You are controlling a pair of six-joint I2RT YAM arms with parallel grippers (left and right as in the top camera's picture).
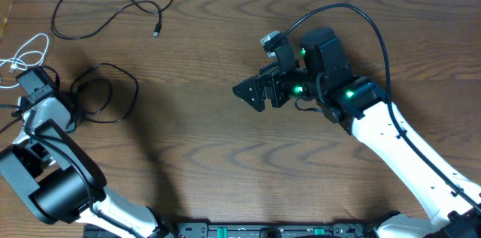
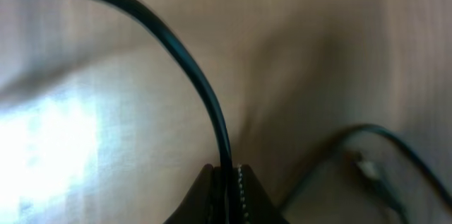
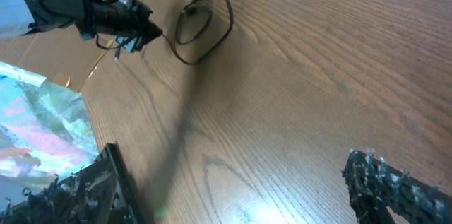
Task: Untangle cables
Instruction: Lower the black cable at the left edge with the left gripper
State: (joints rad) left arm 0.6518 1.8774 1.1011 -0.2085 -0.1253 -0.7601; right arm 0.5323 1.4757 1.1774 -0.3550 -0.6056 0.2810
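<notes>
One white cable [image 1: 26, 49], one loose black cable [image 1: 105, 5] and one looped black cable [image 1: 113, 91] lie at the table's [image 1: 225, 178] left end. Left gripper [image 2: 227, 181] clamps the looped black cable; right gripper [image 3: 233, 189] jaws stand wide apart.

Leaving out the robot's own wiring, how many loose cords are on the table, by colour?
Black: 2, the spread-out black cord and the looped black cord
White: 1, the white cord
Total: 3

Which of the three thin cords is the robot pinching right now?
The looped black cable, clamped in the shut left gripper. The other black cable and the white cable lie apart, ungripped.
</notes>
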